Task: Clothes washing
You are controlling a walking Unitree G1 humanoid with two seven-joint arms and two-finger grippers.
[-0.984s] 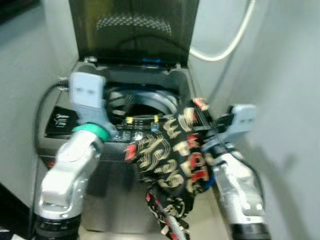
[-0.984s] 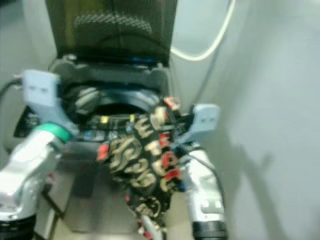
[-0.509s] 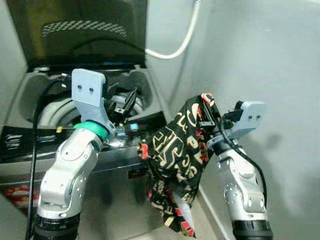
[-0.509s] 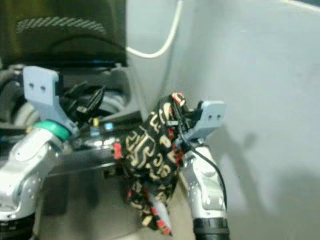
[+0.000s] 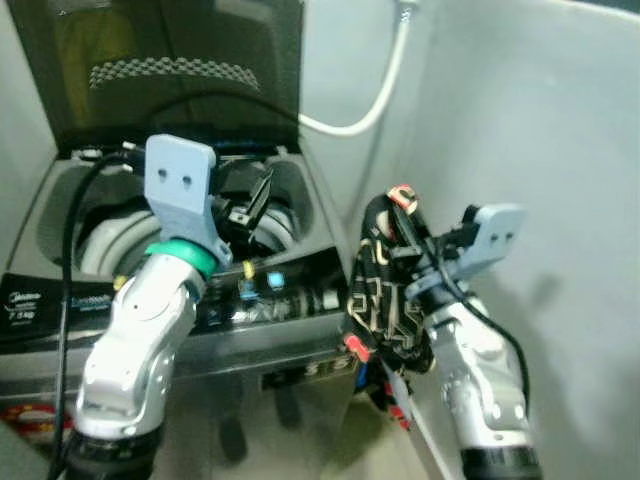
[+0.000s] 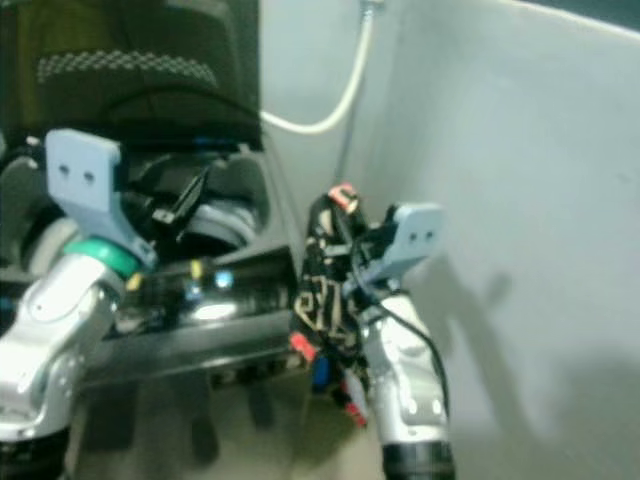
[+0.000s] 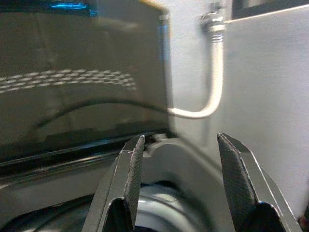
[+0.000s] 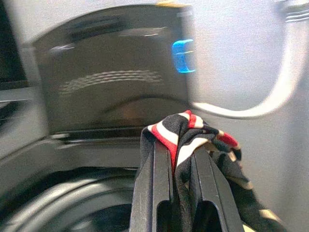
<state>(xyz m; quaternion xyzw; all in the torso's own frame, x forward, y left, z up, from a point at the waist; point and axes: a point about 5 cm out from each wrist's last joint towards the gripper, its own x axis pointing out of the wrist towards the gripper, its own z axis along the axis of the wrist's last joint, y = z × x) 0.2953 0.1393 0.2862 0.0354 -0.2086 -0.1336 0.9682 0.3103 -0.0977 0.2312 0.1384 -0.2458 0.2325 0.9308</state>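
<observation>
1. Black cloth with gold and red marks [image 5: 385,300] is hanging from the right gripper [image 5: 405,235], bunched up thinner than a second ago. It is now dangling just off the right side of the washing machine [image 5: 300,300], near the grey wall [image 5: 540,150]. The whole picture has slid since then, so the camera is moving too.
2. In the eye views, the left gripper [image 5: 250,200] is hovering over the silver drum [image 5: 100,245]. The dark lid [image 5: 170,70] is standing up behind it. A white hose [image 5: 380,95] is curving along the wall.
3. In the left wrist view, the left gripper's fingers [image 7: 130,179] are spread wide apart and holding nothing.
4. In the right wrist view, the right gripper's fingers [image 8: 154,193] are squeezing tight on the cloth.
</observation>
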